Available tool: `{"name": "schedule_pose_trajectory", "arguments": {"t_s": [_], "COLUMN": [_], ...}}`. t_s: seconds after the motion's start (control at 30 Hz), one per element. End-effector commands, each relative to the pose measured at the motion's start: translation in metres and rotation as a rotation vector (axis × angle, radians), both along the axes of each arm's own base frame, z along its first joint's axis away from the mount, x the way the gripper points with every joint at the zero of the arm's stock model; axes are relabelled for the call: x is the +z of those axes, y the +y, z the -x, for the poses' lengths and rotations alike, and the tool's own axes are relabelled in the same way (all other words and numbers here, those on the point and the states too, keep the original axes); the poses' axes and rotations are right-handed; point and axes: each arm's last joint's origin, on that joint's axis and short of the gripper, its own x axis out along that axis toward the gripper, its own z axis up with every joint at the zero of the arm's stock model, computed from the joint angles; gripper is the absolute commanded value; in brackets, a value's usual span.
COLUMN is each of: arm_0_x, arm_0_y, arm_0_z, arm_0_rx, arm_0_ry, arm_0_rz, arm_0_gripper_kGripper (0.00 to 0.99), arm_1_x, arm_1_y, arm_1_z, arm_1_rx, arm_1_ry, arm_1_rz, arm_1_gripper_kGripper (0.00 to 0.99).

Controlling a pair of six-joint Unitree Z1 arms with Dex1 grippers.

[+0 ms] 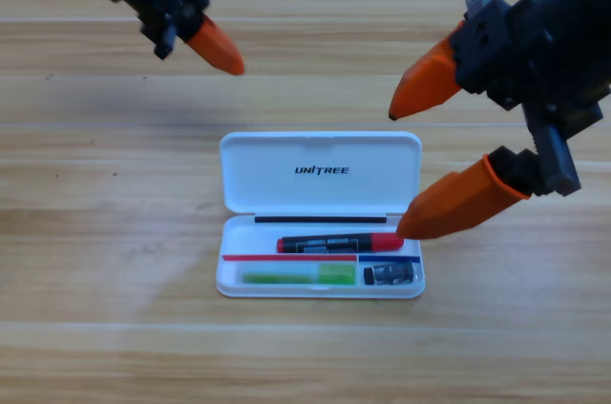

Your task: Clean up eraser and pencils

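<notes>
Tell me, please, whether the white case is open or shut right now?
Open. The white case has its lid folded back flat, showing the red-and-black pencil, green pencil and eraser in the tray.

The word "UNITREE" stood in black capitals on the inside of the open lid of the white case [321, 171], near its middle. The red-and-black pencil [340, 244] carried a line of small pale print along its black barrel, too fine to read. The eraser [390, 275] bore a pale label, unreadable as well.
</notes>
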Motion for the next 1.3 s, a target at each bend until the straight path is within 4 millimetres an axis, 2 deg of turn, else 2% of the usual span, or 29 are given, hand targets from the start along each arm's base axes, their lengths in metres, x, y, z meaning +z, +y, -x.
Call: {"name": "schedule_pose_trajectory", "arguments": {"t_s": [0.03,0.27,0.43,0.93,1.3], "arm_0_x": [-0.063,-0.085,-0.089,-0.055,-0.062], "arm_0_y": [-0.007,-0.027,-0.033,-0.043,-0.048], "arm_0_z": [-0.036,-0.027,-0.019,0.029,0.042], "arm_0_rx": [-0.053,-0.095,-0.119,-0.203,-0.233], "arm_0_ry": [0.182,0.260,0.290,0.318,0.348], "arm_0_rz": [0.019,-0.003,0.006,0.028,0.028], "arm_0_gripper_kGripper": [0.000,0.000,0.000,0.000,0.000], "arm_1_x": [-0.007,-0.009,-0.010,-0.009,-0.006], "arm_1_y": [-0.002,0.003,0.005,0.005,0.003], "arm_1_z": [0.009,0.007,0.006,0.006,0.007], "arm_1_rx": [0.026,0.043,0.045,0.044,0.043], "arm_1_ry": [0.020,0.039,0.041,0.038,0.034], "arm_1_rz": [-0.009,-0.023,-0.025,-0.031,-0.039], "arm_1_gripper_kGripper": [0.960,0.960,0.962,0.962,0.962]}}
